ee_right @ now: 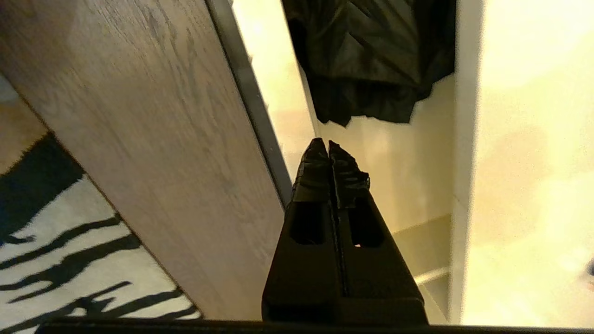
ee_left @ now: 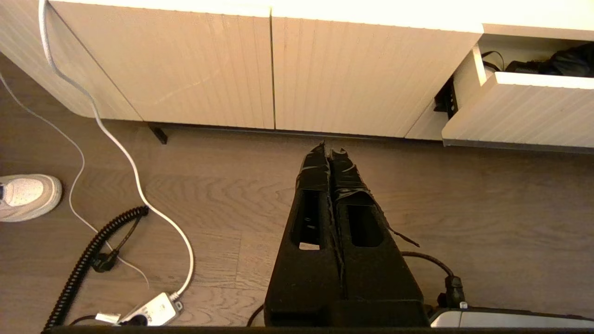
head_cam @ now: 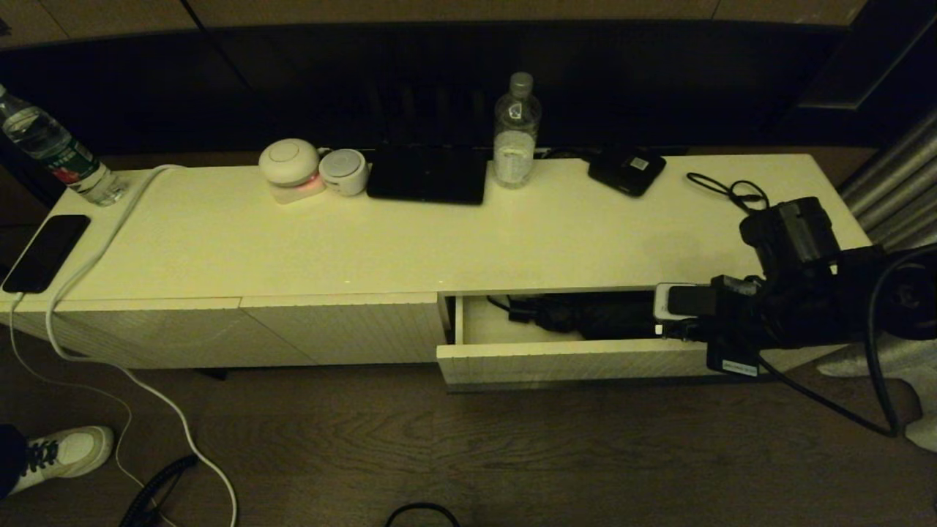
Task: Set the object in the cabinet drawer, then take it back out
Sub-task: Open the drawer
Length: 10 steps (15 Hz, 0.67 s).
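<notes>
1. A low cream cabinet (head_cam: 439,234) stands on a wood-plank floor (head_cam: 439,454) in a dim room, in front of a dark wall.
2. The umbrella (head_cam: 593,315) lies inside the cabinet drawer (head_cam: 571,359), a bunch of black fabric toward the drawer's left half, with its handle end pointing to my left.
3. The drawer is pulled partly out at the cabinet's right end; its pale floor shows bare beside the umbrella.
4. My right gripper (ee_right: 328,148) hangs over the drawer's front edge, fingers pressed together and holding nothing, tips near the umbrella's fabric (ee_right: 371,60) but apart from it.
5. My left gripper (ee_left: 328,150) is parked low over the floor, facing the closed ribbed panels (ee_left: 185,69), fingers together and empty.
6. On the cabinet top sit a water bottle (head_cam: 516,132), a small flat black box (head_cam: 626,171), a thin black cable (head_cam: 728,190), a dark tablet-like slab (head_cam: 428,174) and two round white devices (head_cam: 311,170).
7. At the far left lie a phone (head_cam: 45,252) with a white cord (head_cam: 95,256) and a second bottle (head_cam: 55,150).
</notes>
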Tool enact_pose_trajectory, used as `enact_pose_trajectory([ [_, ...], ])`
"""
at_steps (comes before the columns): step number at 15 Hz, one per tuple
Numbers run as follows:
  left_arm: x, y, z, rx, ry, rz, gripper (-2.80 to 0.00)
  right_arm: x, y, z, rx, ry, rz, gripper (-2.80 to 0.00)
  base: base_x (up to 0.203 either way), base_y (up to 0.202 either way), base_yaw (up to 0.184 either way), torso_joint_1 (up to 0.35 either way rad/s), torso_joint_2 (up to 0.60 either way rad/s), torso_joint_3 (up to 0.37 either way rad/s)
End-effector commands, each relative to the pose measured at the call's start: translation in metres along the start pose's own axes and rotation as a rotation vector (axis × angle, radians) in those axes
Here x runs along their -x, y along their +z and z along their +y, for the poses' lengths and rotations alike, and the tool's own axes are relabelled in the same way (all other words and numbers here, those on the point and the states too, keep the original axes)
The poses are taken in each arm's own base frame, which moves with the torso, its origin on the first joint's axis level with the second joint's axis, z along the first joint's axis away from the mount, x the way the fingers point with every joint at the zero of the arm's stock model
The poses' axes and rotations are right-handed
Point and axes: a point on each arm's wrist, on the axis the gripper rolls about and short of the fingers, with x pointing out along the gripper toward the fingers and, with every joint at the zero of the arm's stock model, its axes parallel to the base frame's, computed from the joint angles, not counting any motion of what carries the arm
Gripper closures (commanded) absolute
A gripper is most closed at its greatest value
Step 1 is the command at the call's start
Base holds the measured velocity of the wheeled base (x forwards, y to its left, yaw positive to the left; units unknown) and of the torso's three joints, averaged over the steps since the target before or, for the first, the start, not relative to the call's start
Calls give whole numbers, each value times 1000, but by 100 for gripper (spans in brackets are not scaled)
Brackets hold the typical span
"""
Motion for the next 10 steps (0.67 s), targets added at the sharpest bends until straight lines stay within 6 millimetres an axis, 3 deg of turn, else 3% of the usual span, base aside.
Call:
enact_pose_trajectory([
  [1,0,0,0,1,1,-2,0,-19,4,0,-1,24,9,0,0,0,0,0,0,0],
  [10,0,0,0,1,1,-2,0,-38,13,-9,2,-39,-16,0,0,0,0,0,0,0],
])
